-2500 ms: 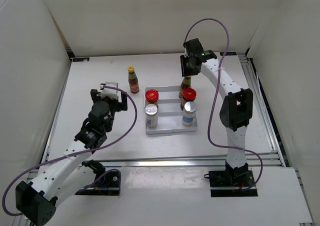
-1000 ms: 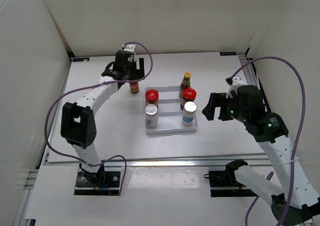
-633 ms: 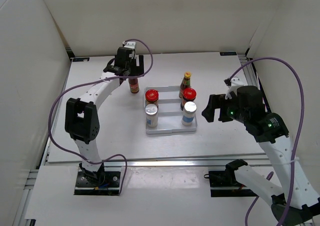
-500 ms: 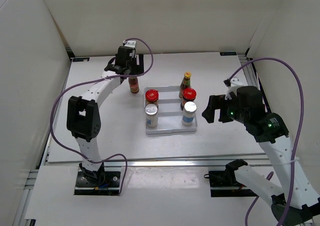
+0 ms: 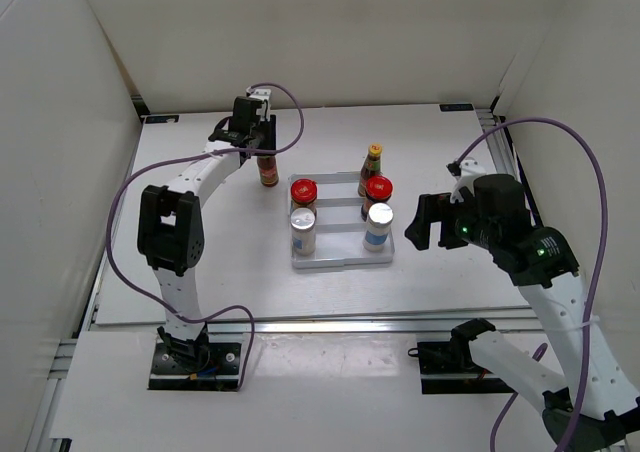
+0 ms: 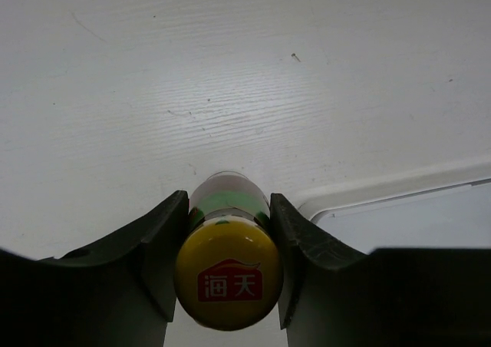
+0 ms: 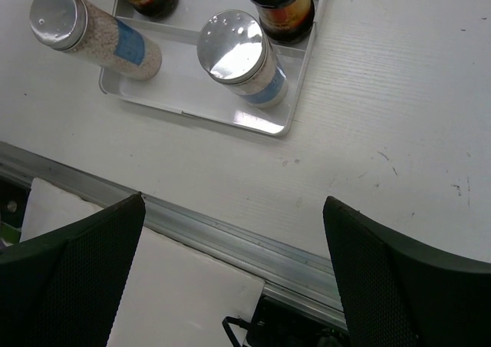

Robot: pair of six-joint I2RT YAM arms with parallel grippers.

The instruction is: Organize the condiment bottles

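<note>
A slim dark-red sauce bottle (image 5: 268,172) with a yellow cap (image 6: 228,276) stands on the table left of the white tray (image 5: 340,260). My left gripper (image 5: 256,142) is shut on the bottle's neck, a finger pressed against each side (image 6: 228,232). On the tray stand another yellow-capped sauce bottle (image 5: 372,162), two red-lidded jars (image 5: 303,191) (image 5: 378,188) and two silver-topped shakers (image 5: 303,228) (image 5: 379,222). My right gripper (image 5: 421,222) hangs open to the right of the tray, nothing between its fingers (image 7: 234,270).
White walls close in the table at the back and on both sides. An aluminium rail (image 7: 230,239) runs along the table's near edge, below my right gripper. One corner of the tray (image 6: 399,197) lies just right of the gripped bottle.
My left gripper has shut on the sauce bottle, after standing open around it a moment ago. The right arm has moved away to the right.
</note>
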